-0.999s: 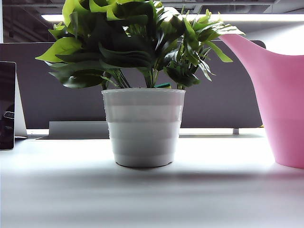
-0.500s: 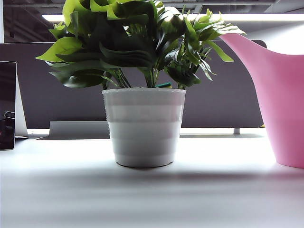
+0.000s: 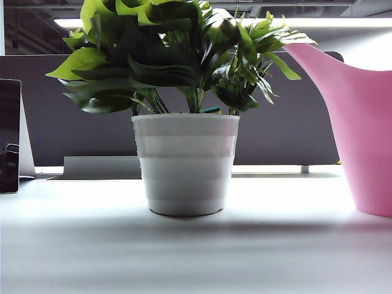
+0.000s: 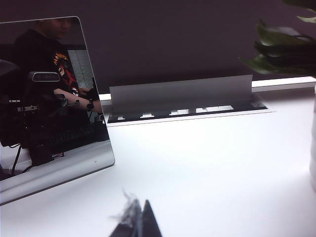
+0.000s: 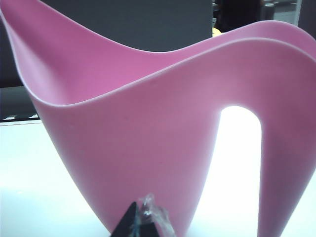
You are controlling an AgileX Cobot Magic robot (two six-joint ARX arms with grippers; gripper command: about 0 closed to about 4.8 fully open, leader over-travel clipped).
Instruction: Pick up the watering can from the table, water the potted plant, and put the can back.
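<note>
The pink watering can (image 3: 366,135) stands upright on the pale table (image 3: 196,251) at the right, its spout rising toward the plant's leaves. In the right wrist view the watering can (image 5: 148,128) fills the picture, handle loop to one side. My right gripper (image 5: 143,212) is shut with nothing in it, tips together just in front of the can's body, apart from it. The potted plant (image 3: 185,162), green leaves in a white ribbed pot, stands mid-table. My left gripper (image 4: 138,213) is shut and empty, low over bare table; the plant's leaves (image 4: 284,49) show at one side.
A leaning dark mirror-like panel (image 4: 49,103) stands on the table at the left, also visible as the panel (image 3: 9,135) in the exterior view. A grey cable-slot flap (image 4: 180,96) runs along the table's back edge before a dark partition (image 3: 288,128).
The watering can and plant stand where they were. A reflection in the dark panel at the left shifted slightly. No arm shows in the exterior view.
</note>
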